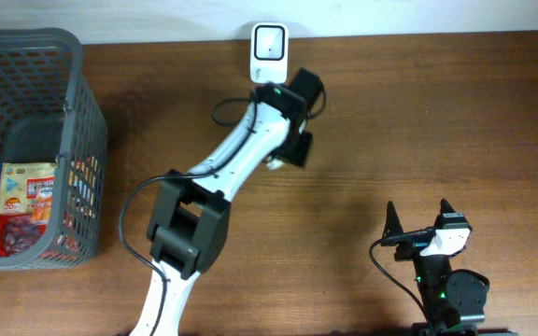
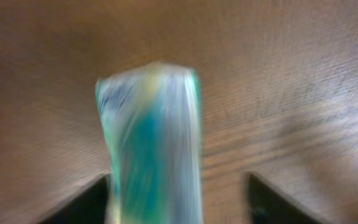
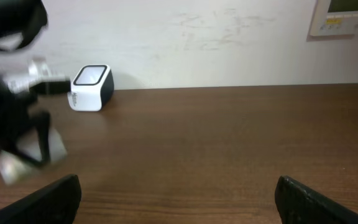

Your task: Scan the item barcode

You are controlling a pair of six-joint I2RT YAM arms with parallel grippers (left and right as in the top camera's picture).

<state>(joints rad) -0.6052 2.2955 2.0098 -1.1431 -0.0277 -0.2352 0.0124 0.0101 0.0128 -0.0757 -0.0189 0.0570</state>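
Blurred teal packet [image 2: 151, 143] between left claw [image 2: 176, 186] fingers, print illegible

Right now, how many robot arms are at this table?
2. The left arm stretches toward the white scanner at the far edge of the table; the right arm sits near the front right edge. None seems hidden.

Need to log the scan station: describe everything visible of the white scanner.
The scanner is a white box, seemingly plastic, with rounded corners, a pale rounded-square window on its upturned face and a dark side. It stands on the wooden table at the far edge, by the wall. The left arm is close beside it; contact unclear.
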